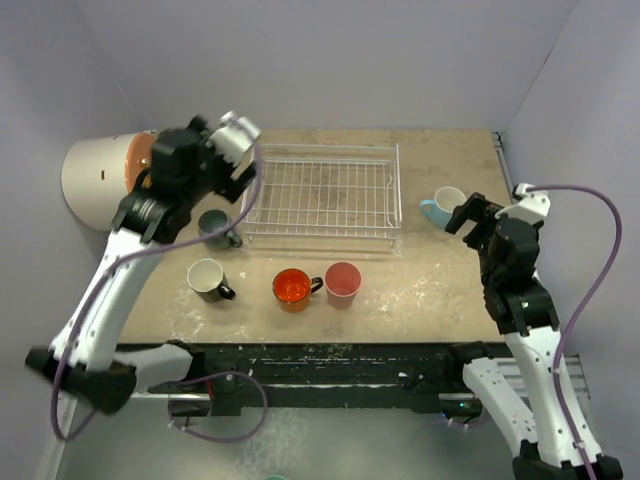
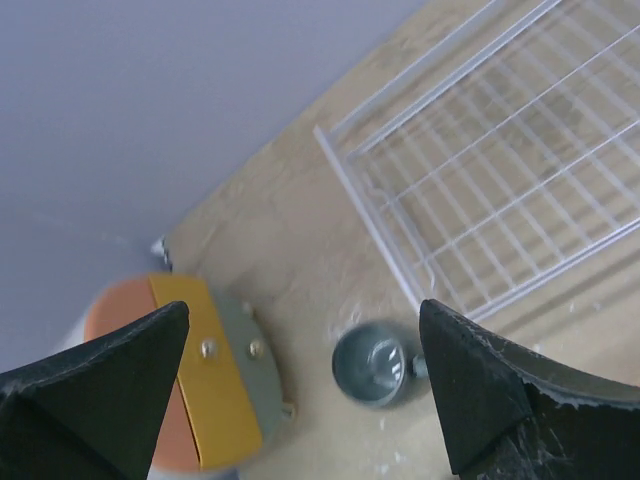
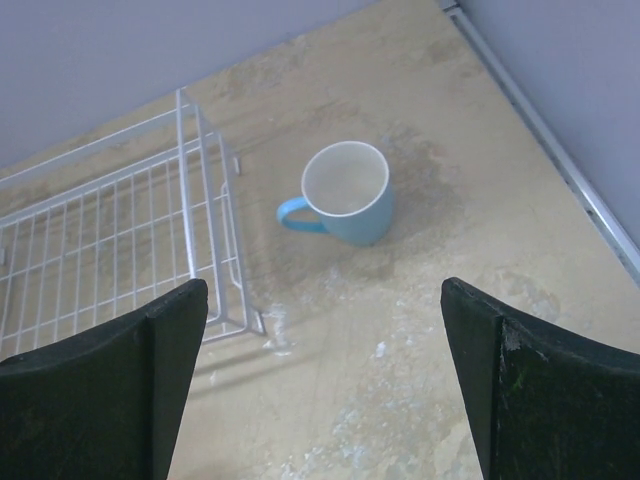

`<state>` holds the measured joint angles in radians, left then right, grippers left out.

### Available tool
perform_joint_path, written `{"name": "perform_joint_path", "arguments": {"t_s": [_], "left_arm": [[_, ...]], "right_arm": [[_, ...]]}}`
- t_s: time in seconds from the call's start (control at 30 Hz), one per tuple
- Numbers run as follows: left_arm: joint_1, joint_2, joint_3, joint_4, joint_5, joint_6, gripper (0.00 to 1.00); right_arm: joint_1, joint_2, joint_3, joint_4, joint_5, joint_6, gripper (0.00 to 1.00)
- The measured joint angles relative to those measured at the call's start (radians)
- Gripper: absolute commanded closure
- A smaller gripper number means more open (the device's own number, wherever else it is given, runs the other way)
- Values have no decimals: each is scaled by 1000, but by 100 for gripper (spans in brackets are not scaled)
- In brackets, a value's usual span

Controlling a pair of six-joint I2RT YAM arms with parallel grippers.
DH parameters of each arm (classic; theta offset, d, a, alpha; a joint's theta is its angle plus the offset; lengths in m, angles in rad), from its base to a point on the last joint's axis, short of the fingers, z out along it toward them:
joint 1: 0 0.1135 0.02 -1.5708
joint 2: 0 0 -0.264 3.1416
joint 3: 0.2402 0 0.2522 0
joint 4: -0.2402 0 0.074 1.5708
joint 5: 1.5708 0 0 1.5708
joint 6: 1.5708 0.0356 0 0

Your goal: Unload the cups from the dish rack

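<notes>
The white wire dish rack [image 1: 320,192] lies flat, and all five cups stand upright outside it. The light blue mug [image 1: 443,206] stands off its right end, handle toward the rack, and the grey-teal mug [image 1: 215,226] stands at its front-left corner. The black mug [image 1: 206,279], orange mug [image 1: 293,289] and pink tumbler [image 1: 342,283] line up along its front side.

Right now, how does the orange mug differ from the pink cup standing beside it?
The orange mug has a handle, pointing toward the pink tumbler; the tumbler has none. The mug is bright orange, the tumbler pale pink. Both stand upright on the table, outside the dish rack.
</notes>
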<state>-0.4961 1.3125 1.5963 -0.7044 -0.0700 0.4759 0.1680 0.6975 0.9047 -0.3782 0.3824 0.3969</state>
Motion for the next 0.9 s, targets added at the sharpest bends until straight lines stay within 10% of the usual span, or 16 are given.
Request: {"name": "perform_joint_path", "arguments": {"t_s": [0.17, 0.43, 0.9], "left_arm": [[178, -322, -472, 162, 67, -52, 1], [390, -356, -872, 318, 206, -128, 1], [442, -547, -1237, 690, 268, -248, 1]], "right_arm": [[-2, -76, -152, 84, 75, 4, 0], [-2, -92, -281, 92, 207, 34, 0], [-5, -195, -325, 145, 255, 56, 0]]}}
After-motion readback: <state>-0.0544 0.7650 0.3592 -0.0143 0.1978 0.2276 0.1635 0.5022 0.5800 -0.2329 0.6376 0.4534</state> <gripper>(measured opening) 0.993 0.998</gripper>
